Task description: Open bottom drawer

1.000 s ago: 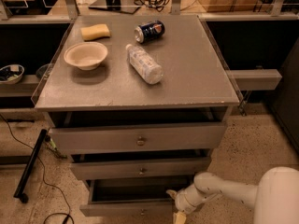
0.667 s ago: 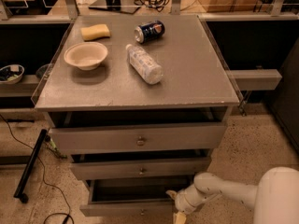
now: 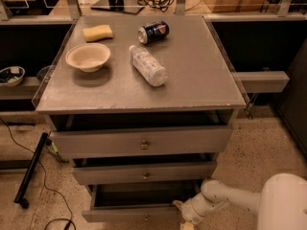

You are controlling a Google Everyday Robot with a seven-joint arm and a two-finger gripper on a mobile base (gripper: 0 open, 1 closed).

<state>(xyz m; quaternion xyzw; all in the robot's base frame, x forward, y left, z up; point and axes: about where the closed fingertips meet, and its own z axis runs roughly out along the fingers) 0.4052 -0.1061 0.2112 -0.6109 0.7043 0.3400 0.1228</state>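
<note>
Bottom drawer (image 3: 124, 215): lowest of the three grey fronts under the desk (image 3: 201, 85), at the lower edge of the view. It stands out from the frame, and its dark inside shows behind the front. Its right end lies just beside the hand (image 3: 184, 214); contact between them cannot be told.
Desk: grey flat top with a clear raised strip along its left side, filling the middle of the view and carrying four loose things.
Robot body (image 3: 285, 202): white rounded mass in the lower right corner.
Top drawer (image 3: 96, 143): widest front, directly under the desk top, with a round knob (image 3: 144, 144) at its centre.
Middle drawer (image 3: 105, 174): between the other two, with a small knob of its own.
Arm (image 3: 230, 198): white, reaching left from the robot body, low over the speckled floor, toward the drawer's right corner.
Hand: at the end of the arm, level with the bottom drawer's front and to the right of its centre. It is wide open and holds nothing.
Bottle (image 3: 148, 65): clear plastic, lying on its side near the middle of the desk top.
Bowl (image 3: 88, 56): pale, upright, left of the bottle and apart from it.
Can (image 3: 153, 32): dark blue, on its side, just behind the bottle.
Sponge (image 3: 98, 32): yellow, at the back left, behind the bowl.
</note>
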